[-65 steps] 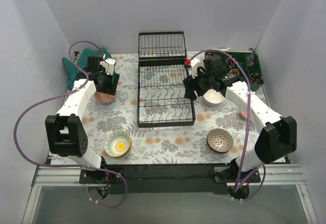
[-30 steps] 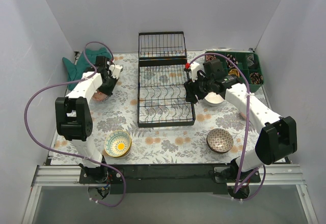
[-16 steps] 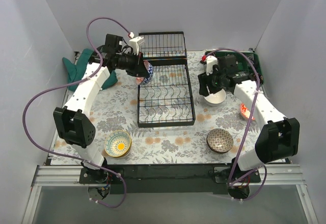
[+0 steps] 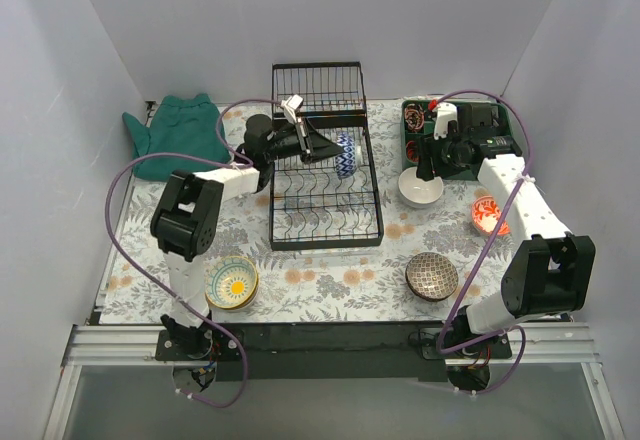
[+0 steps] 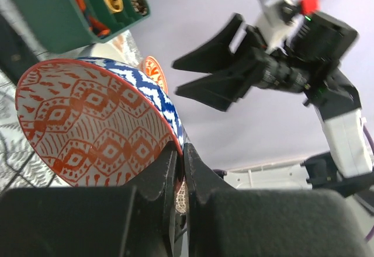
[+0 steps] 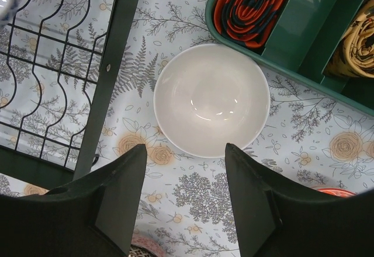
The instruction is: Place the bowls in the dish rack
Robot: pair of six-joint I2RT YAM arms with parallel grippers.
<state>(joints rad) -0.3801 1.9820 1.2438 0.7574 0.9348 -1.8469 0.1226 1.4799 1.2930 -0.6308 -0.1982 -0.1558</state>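
A: Progress?

B: Nothing is seated in the rack [image 4: 325, 175] as far as I can see. The left gripper [image 4: 330, 150] is clamped on the blue bowl [image 4: 347, 157] by its rim, holding it on edge over the rack's far-right rows.

A: Left to do?

B: Four are out. The white bowl [image 4: 420, 189] is just right of the rack. The right gripper [image 4: 428, 166] is above it, jaws apart, holding nothing. The red bowl [image 4: 487, 213] is further right. The brown bowl [image 4: 432, 276] is off the rack's near-right corner and the yellow bowl [image 4: 232, 282] off its near-left.

A: Unclear?

B: Can't tell whether the blue bowl touches the tines. The left wrist view is mostly bowl and jaws. The red bowl is cut off in the right wrist view.
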